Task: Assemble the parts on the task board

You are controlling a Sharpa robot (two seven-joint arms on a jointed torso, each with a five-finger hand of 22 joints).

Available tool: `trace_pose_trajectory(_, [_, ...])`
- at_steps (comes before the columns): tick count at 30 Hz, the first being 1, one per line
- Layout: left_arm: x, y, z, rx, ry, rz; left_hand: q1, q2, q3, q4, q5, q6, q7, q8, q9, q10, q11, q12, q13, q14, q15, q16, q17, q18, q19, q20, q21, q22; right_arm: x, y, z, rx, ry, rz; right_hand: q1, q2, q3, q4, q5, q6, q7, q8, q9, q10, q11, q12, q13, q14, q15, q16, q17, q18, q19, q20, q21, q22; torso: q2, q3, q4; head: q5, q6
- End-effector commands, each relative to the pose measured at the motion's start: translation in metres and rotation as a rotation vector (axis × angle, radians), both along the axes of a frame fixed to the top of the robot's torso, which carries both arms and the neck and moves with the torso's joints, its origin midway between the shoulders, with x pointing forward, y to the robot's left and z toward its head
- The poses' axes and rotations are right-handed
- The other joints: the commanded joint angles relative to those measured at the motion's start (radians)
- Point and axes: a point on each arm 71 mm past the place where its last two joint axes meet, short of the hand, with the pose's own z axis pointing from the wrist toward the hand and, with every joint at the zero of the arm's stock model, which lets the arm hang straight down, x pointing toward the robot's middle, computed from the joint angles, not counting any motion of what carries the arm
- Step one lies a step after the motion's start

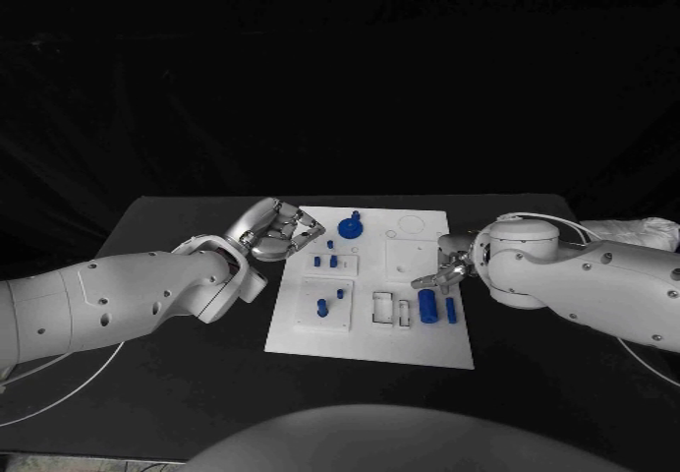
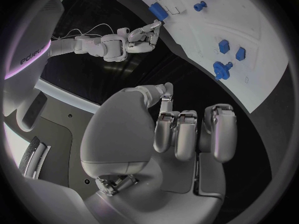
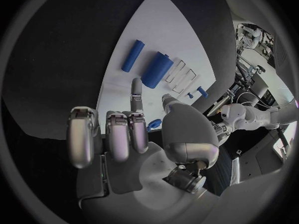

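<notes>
From my station I see the left hand [image 1: 279, 228] at the left edge of the task board [image 1: 425, 344], near its far corner. Its fingers [image 2: 187, 134] are curled in toward the palm and they hold nothing; the thumb stands a little apart.

The right hand [image 1: 443, 272] is over the right part of the board, just above the two long parts. In the right wrist view most fingers [image 3: 112, 137] are folded in, and one finger is stretched out toward the thick blue cylinder [image 3: 157, 69]. I cannot tell if this finger touches the board, and I see nothing held in this hand.

On the board, the thick blue cylinder lies beside a thin blue rod [image 1: 451, 310], both near the right edge. Left of them are some white frames [image 1: 385, 307]. A small blue peg [image 1: 321, 308] stands in the raised square at the near left. Two small blue blocks [image 1: 324, 262] sit close to the left hand, and a round blue knob part [image 1: 352, 231] is at the far side of the board. The board lies on the black table [image 1: 170, 216].
</notes>
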Motion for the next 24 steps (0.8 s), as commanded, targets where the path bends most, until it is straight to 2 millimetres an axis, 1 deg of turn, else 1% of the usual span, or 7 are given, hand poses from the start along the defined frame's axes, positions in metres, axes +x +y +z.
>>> trace_pose_trajectory(1, [0.000,-0.002,-0.001,-0.012,0.025,-0.012,-0.009,0.000,-0.007,0.000,0.006,0.002,-0.007,0.003,0.001,0.088,-0.001,0.007,0.246,0.103,-0.005,0.002,0.263,-0.003,0.032,0.001,0.005,0.237,0.000,-0.001,-0.002,-0.041,0.037,-0.014,-0.012,-0.001,-0.008,0.001,-0.004,0.009,-0.001,-0.006,-0.001,0.106,-0.007,0.004,0.263,0.102,-0.007,0.003,0.263,-0.011,0.027,-0.008,-0.002,0.218,0.000,0.0003,0.0004,0.000,0.000])
trace_pose_trajectory(4, [0.001,-0.002,-0.001,-0.011,0.026,-0.012,-0.009,0.000,-0.007,0.000,0.007,0.002,-0.007,0.003,0.001,0.088,-0.002,0.007,0.246,0.103,-0.005,0.002,0.263,-0.003,0.032,0.001,0.005,0.237,0.000,0.002,-0.003,-0.016,0.046,-0.019,-0.012,0.001,-0.005,-0.001,-0.002,0.005,0.000,-0.011,-0.003,0.106,-0.007,0.004,0.263,0.102,-0.006,0.003,0.263,-0.010,0.025,-0.008,-0.006,0.216,0.000,0.0000,0.0007,0.000,0.000])
trace_pose_trajectory(6, [0.001,-0.002,-0.002,-0.010,0.029,-0.012,-0.009,0.000,-0.007,-0.001,0.008,0.002,-0.007,0.003,0.001,0.087,-0.002,0.006,0.246,0.103,-0.005,0.002,0.263,-0.003,0.032,0.001,0.005,0.237,0.001,0.003,-0.003,-0.003,0.052,-0.022,-0.002,0.002,0.000,-0.005,0.021,0.001,0.002,-0.020,-0.007,0.106,-0.004,0.004,0.263,0.102,-0.005,0.003,0.263,-0.009,0.022,-0.008,-0.010,0.215,0.000,0.0001,0.0007,0.001,0.000])
trace_pose_trajectory(10, [0.001,-0.003,-0.002,-0.010,0.037,-0.016,-0.009,0.000,-0.008,-0.001,0.009,0.003,-0.008,0.004,0.001,0.084,-0.002,0.003,0.242,0.103,-0.005,0.002,0.263,-0.002,0.027,0.001,0.002,0.235,0.003,0.003,-0.004,0.004,0.060,-0.028,0.007,-0.002,0.003,-0.007,0.038,-0.009,0.005,-0.032,-0.011,0.106,-0.003,0.004,0.263,0.102,-0.003,0.003,0.263,-0.007,0.017,-0.006,-0.017,0.213,0.000,-0.0001,0.0003,0.004,0.000])
trace_pose_trajectory(14, [-0.001,-0.004,-0.002,-0.012,0.043,-0.023,-0.010,0.001,-0.009,-0.001,0.010,0.004,-0.008,0.005,0.002,0.082,-0.002,0.001,0.240,0.103,-0.005,0.002,0.263,-0.002,0.026,0.001,0.001,0.235,0.005,0.003,-0.006,-0.002,0.067,-0.032,-0.001,-0.004,0.000,-0.003,0.036,-0.024,0.011,-0.046,-0.017,0.106,0.002,0.004,0.263,0.102,0.001,0.003,0.263,-0.004,0.009,-0.003,-0.029,0.208,0.001,-0.0002,0.0010,0.003,0.000])
trace_pose_trajectory(19, [-0.002,-0.005,-0.002,-0.009,0.052,-0.027,-0.011,0.001,-0.009,-0.001,0.010,0.005,-0.008,0.005,0.002,0.082,-0.002,0.000,0.239,0.103,-0.006,0.002,0.263,-0.001,0.026,0.001,0.001,0.235,0.006,0.005,-0.013,-0.009,0.090,-0.033,-0.011,-0.008,-0.003,-0.001,0.023,-0.044,0.019,-0.064,-0.023,0.106,0.009,0.004,0.263,0.102,0.008,0.003,0.263,-0.001,0.000,0.003,-0.043,0.204,0.000,0.0008,0.0004,0.011,0.000])
trace_pose_trajectory(24, [-0.002,-0.004,-0.002,-0.006,0.056,-0.024,-0.011,0.001,-0.009,-0.001,0.010,0.005,-0.008,0.005,0.002,0.082,-0.002,0.000,0.239,0.103,-0.006,0.002,0.263,-0.001,0.026,0.001,0.001,0.235,0.006,0.006,-0.017,-0.012,0.102,-0.034,-0.011,-0.009,-0.003,-0.002,0.023,-0.048,0.021,-0.067,-0.023,0.106,0.010,0.004,0.263,0.102,0.010,0.003,0.263,0.001,-0.005,0.004,-0.052,0.201,0.000,0.0005,0.0006,0.013,0.000])
